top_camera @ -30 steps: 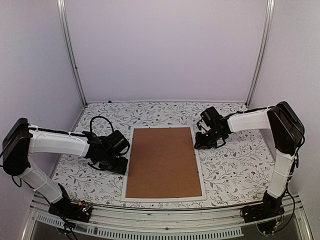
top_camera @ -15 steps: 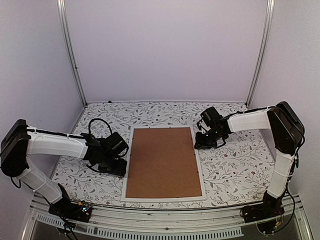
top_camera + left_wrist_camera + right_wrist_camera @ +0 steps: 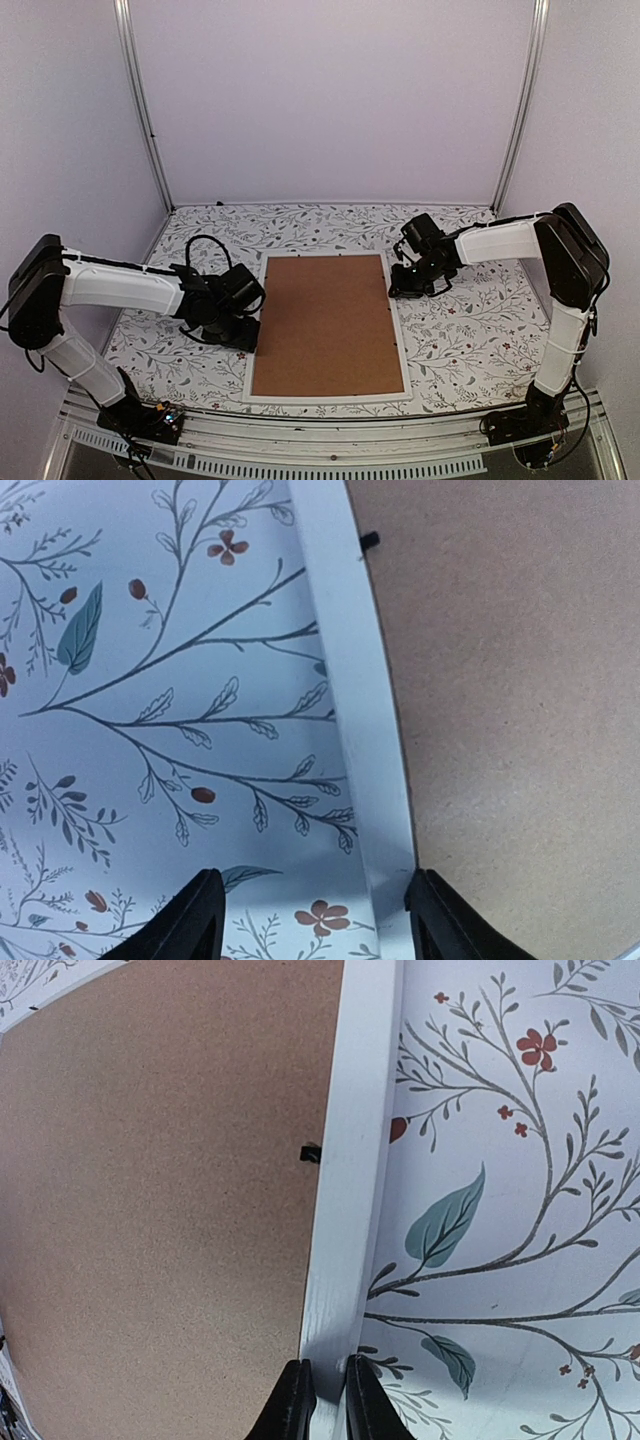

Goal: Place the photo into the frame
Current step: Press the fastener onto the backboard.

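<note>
Floral-cloth table: frame face down at centre, long axis near edge to far edge, brown backing panel inside. No photo in view, likely beneath panel. Left gripper spread wide, straddling left rim. Right gripper pinched nearly closed over right rim, rim held between the fingers. Bare cloth outward of both rims.

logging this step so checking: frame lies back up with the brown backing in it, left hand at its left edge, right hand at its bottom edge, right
Not quite. The right hand is at the frame's right edge, not its bottom edge; the top view shows this. The brown backing and left hand are as you say.
</note>
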Tool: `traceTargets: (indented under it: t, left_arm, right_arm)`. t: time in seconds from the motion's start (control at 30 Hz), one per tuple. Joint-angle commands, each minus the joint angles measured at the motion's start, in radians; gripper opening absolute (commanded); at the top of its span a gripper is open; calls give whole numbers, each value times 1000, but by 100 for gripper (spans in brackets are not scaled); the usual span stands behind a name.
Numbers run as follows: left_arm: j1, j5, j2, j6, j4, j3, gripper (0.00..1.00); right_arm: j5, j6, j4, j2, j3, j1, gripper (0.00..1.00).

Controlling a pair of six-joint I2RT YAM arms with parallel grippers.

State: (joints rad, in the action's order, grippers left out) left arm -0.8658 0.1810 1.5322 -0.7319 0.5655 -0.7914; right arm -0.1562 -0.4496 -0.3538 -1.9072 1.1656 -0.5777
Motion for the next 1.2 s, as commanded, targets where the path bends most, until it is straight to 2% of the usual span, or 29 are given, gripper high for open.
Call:
traceTargets:
  t: [0.0,0.37,0.67,0.97,1.17]
  left_arm:
    - [-34,-8,81,0,-36,-5,66]
    - [-106,-6,183,-20,-37,-43,66]
    - [-98,59,70,3,-13,-98,67]
    - [39,-9,-23,72,-68,-86,70]
    - [149,-139,-37,111,-169,-37,72]
  right_arm:
    - [-13,-3,-32,-52,-37,-16,14]
    - [-16,-6,-28,-50,-40,-18,14]
    - [-14,-4,-32,-48,-38,-17,15]
    - [4,41,-89,-50,7,5,16]
    - [24,89,-144,-39,59,21,26]
